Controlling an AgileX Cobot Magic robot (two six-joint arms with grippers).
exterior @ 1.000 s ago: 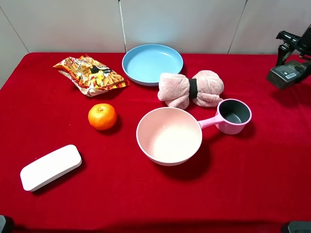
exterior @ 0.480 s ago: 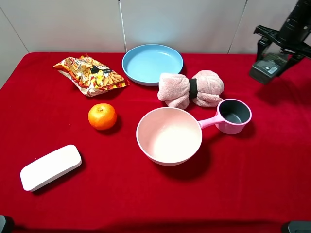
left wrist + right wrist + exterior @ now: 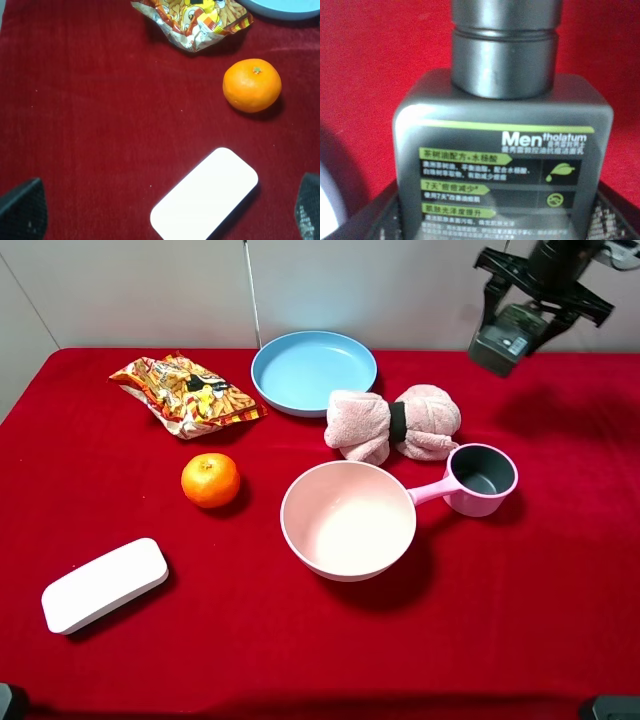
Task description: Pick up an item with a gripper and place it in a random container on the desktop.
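My right gripper is shut on the dark grey bottle and holds it high in the air above the back right of the red desktop. The bottle fills the right wrist view, black cap away from the camera, white and green label text facing it. The light-blue plate lies at the back middle, to the left of the held bottle. The left gripper's two fingertips sit wide apart at that view's corners, open and empty above the white case.
A pink bowl sits centre front, with a pink handled cup to its right and a rolled pink towel behind. A snack bag, an orange and the white case lie on the left.
My right gripper has carried the bottle up and to the left, from the far right edge toward the back middle. Nothing else moved.
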